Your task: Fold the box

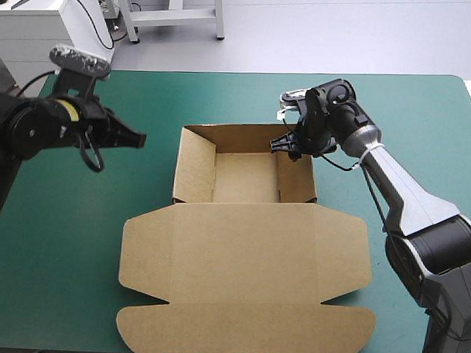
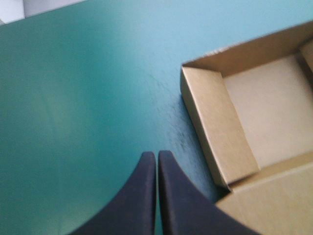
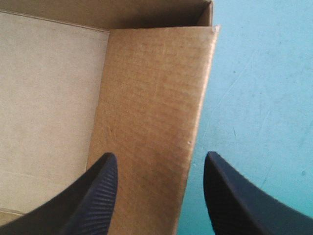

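Observation:
The brown box (image 1: 247, 177) stands mid-table as an open tray with its walls raised. Its lid (image 1: 244, 262) lies flat toward the front edge. My right gripper (image 1: 289, 147) is open and hangs over the tray's right wall near the far corner. In the right wrist view that gripper (image 3: 161, 159) straddles the wall (image 3: 156, 88), one finger over the tray floor and the other over the teal-green cover. My left gripper (image 1: 140, 139) hovers left of the tray, apart from it. Its fingers are shut and hold nothing (image 2: 157, 154); the tray's left wall (image 2: 215, 127) lies well below them, off to the right.
The teal-green cover (image 1: 63, 240) lies bare to the left and right of the box. The lid's flaps (image 1: 137, 328) reach close to the table's front edge.

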